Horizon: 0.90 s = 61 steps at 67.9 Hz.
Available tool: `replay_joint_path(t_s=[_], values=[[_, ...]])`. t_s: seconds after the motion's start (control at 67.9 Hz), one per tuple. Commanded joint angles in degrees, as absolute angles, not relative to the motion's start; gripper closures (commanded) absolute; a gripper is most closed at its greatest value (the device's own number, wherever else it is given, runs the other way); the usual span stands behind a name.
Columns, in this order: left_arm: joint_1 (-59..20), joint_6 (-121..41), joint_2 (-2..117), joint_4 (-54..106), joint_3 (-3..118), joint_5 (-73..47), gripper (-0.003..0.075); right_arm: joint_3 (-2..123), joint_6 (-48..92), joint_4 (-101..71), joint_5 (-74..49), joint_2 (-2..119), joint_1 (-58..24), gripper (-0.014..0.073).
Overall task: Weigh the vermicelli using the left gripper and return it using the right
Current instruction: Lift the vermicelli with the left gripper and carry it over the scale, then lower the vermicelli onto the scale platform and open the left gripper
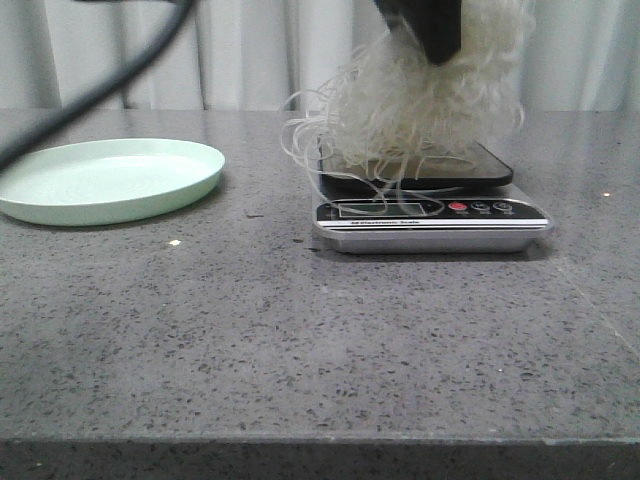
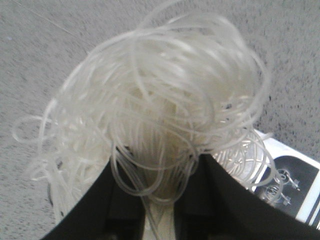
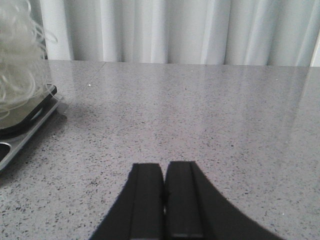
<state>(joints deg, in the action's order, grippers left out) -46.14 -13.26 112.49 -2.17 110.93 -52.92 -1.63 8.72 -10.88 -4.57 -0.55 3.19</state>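
The vermicelli [image 1: 420, 100] is a fluffy whitish tangle hanging over the kitchen scale [image 1: 430, 215], its lower strands touching the black platform [image 1: 470, 170]. My left gripper [image 1: 432, 35] comes down from above and is shut on the top of the tangle. In the left wrist view the vermicelli [image 2: 160, 105] bulges out past the black fingers [image 2: 120, 200], with strands pinched between them. My right gripper [image 3: 165, 170] is shut and empty, low over the bare table to the right of the scale [image 3: 20, 125]; it is out of the front view.
A pale green plate [image 1: 105, 180], with nothing on it, sits at the left of the grey speckled table. A black cable [image 1: 100, 90] crosses the upper left. White curtains hang behind the table. The scale's display and buttons face the front edge.
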Motion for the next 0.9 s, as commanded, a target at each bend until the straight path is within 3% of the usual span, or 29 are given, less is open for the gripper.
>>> replay_joint_path(t_s=[0.0,0.309,0.427,0.633,0.692,0.884], values=[[-46.50,-13.32,110.18,-2.02,112.86,-51.37,0.0583,-1.15,8.87,-10.24,0.34,-1.55,3.59,0.0442],[-46.50,-13.32,110.88,-2.02,112.86,-52.97,0.0570,-1.15,8.87,-10.24,0.34,-1.55,3.59,0.0442],[-46.38,-13.32,110.78,-2.02,112.86,-53.47,0.0458,-1.15,8.87,-10.24,0.34,-1.55,3.59,0.0442],[-46.38,-13.32,110.66,-2.12,113.91,-55.99,0.0139,-1.15,8.87,-10.24,0.34,-1.55,3.59,0.0442],[-46.38,-13.20,110.56,-2.12,115.28,-57.66,0.0110,-1.15,8.87,-10.24,0.34,-1.55,3.59,0.0442],[-46.38,-12.00,108.91,-2.16,121.89,-65.81,0.0114,-1.15,8.87,-10.24,0.34,-1.55,3.59,0.0442]])
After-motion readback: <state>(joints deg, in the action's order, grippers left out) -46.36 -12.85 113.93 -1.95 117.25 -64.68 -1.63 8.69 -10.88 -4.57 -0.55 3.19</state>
